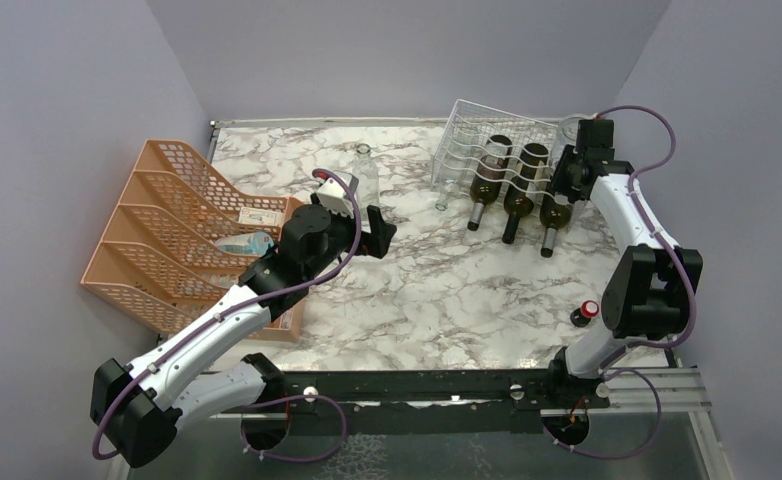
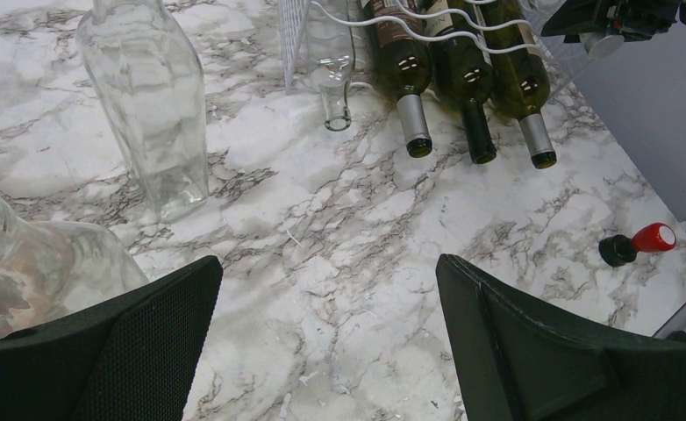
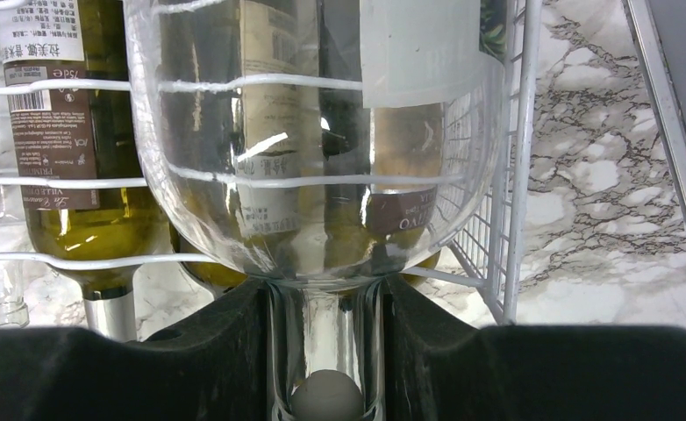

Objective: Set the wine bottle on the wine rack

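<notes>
The white wire wine rack (image 1: 464,128) stands at the back right. Three dark green bottles (image 1: 523,185) lie in its cradles, necks pointing toward me, and they also show in the left wrist view (image 2: 462,70). My right gripper (image 1: 579,168) is at the rack's right end, shut on the neck of a clear glass bottle (image 3: 313,132). That bottle's body rests against the rack wires (image 3: 515,175). My left gripper (image 2: 326,272) is open and empty above the marble, at mid-table in the top view (image 1: 382,232).
A clear bottle (image 1: 365,170) stands upright at mid-table, also in the left wrist view (image 2: 151,96). Another clear bottle (image 2: 332,61) lies at the rack's left end. A red-capped stopper (image 1: 585,312) lies front right. An orange mesh organizer (image 1: 177,220) stands at the left.
</notes>
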You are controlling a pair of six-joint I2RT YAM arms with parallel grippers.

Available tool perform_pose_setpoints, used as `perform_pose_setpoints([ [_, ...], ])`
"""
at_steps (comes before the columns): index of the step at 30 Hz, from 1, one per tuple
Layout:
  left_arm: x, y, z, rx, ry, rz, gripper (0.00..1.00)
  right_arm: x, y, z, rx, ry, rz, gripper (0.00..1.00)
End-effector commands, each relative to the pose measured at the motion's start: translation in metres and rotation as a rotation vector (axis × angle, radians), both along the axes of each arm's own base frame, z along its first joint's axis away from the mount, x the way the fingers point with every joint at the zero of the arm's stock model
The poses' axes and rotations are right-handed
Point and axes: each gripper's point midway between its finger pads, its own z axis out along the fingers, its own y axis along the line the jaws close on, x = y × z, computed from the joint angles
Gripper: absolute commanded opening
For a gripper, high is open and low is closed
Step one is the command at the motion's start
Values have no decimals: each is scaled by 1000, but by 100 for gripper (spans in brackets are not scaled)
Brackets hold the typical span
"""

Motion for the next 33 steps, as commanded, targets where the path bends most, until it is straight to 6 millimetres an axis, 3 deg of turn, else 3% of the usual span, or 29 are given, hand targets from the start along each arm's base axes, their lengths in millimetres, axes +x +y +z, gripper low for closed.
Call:
perform_pose_setpoints([
  [1,1,-2,16,-16,-28,-16,99,8,-7,46,-33,-155,-11,13],
  [6,1,-3,15,-19,-27,-20,99,-4,-8,43,-45,-152,-16,14],
  [11,1,-5,16,-18,-29,-26,99,1,-9,41,-54,-148,-5,17],
  [14,1,-4,17,-19,-32,-25,99,7,-10,40,-62,-142,3,25],
  [24,2,-3,16,-15,-32,-21,99,17,-13,42,-97,-150,28,66],
  [33,1,-3,17,-17,-33,-22,99,0,-21,56,-121,-156,-23,72],
])
